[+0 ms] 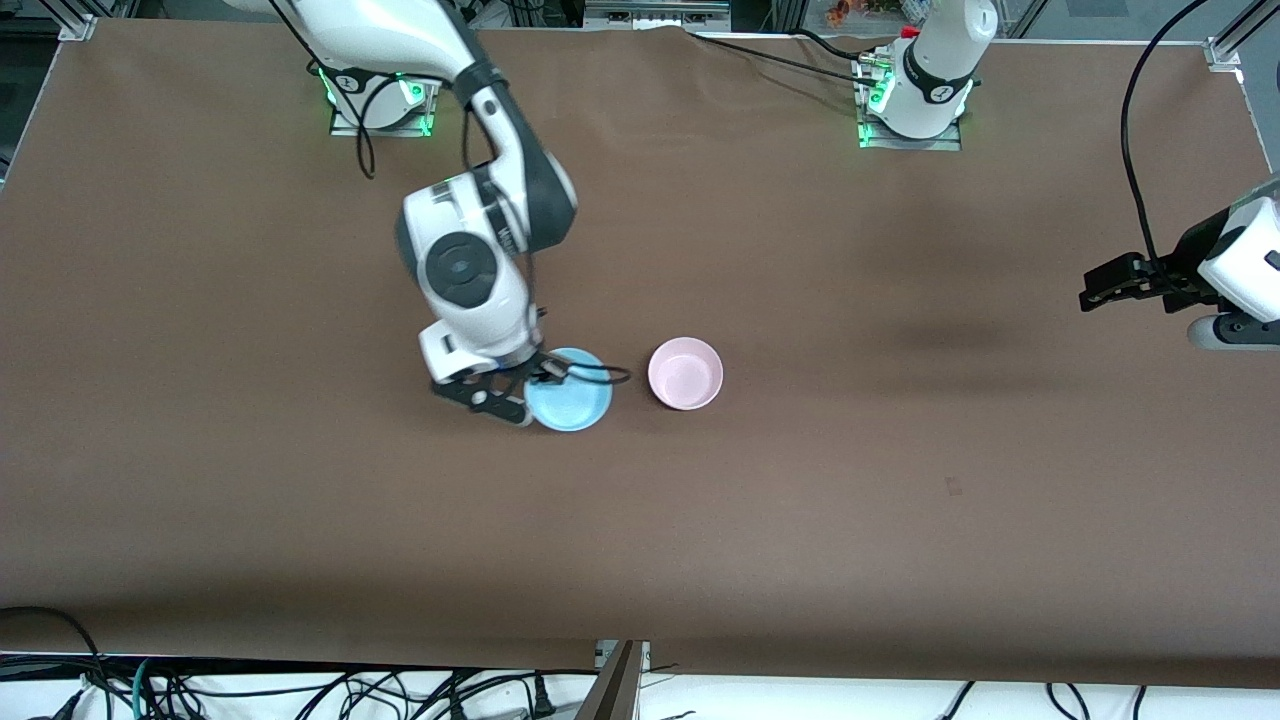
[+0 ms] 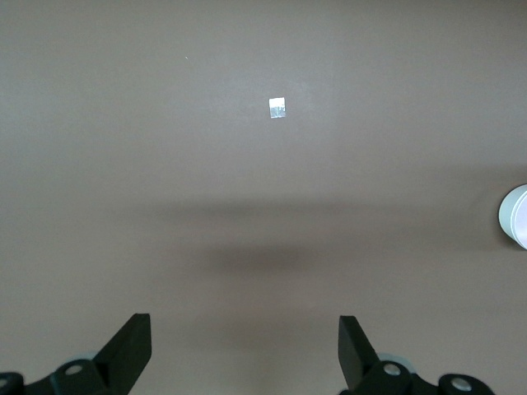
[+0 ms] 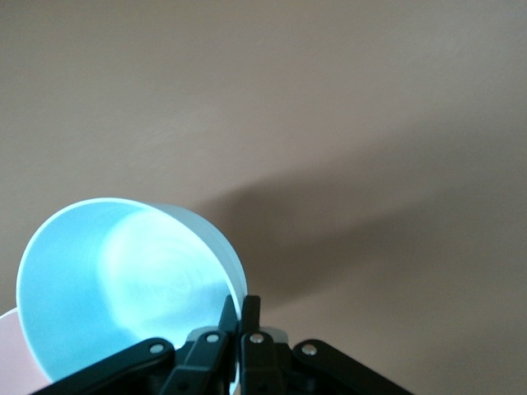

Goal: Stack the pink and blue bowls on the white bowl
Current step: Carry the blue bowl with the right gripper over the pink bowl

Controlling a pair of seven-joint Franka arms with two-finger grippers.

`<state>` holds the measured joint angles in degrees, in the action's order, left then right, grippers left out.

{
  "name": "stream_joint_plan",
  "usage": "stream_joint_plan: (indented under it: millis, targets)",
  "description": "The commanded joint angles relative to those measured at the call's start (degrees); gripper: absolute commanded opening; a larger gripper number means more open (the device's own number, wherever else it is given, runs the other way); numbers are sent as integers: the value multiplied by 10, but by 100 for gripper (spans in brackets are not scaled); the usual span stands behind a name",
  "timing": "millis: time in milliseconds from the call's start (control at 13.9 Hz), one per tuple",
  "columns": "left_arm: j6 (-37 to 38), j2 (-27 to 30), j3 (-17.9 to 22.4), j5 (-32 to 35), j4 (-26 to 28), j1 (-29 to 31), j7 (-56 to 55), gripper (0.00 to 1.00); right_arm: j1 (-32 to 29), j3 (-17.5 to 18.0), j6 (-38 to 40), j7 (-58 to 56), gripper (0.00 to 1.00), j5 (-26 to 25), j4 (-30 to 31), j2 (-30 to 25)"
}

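The right hand [image 1: 527, 385] is pinched shut on the rim of the blue bowl [image 1: 570, 402], its two fingers [image 3: 239, 317] squeezed together with the bowl's thin wall between them. In the right wrist view the blue bowl is tilted, its open inside turned toward the camera, and a sliver of pink shows at the edge of the picture just beside it. From the front camera the blue bowl appears over the middle of the brown desk [image 1: 900, 500], toward the right arm's end.

The pink bowl [image 1: 685, 372] stands upright in the white bowl on the desk, close beside the blue bowl and toward the left arm's end from it; the two do not touch.

The left hand [image 1: 1100, 292] waits near the left arm's end of the desk, its fingers [image 2: 128, 350] spread wide apart and holding nothing. In the left wrist view a small pale square mark [image 2: 277, 107] lies on the desk surface, and a pale round object [image 2: 515, 216] shows partly at the picture's edge; what it is cannot be told.
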<state>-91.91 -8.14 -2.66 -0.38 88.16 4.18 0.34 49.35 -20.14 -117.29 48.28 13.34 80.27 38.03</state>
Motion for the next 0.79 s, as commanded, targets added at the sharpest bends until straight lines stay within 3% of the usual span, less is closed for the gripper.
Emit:
stream_joint_plan:
  millis: [0,288,721]
  targets:
    - [9,-6,1,-3,-13,-1,-4,100,14,14,-21,46,0,5,-56,47]
    - [9,-6,1,-3,-13,-2,-4,100,14,61,-107,102,0,5,-60,57]
    - [9,-6,1,1,-14,-2,-5,100,15,79,-159,107,0,5,-60,86]
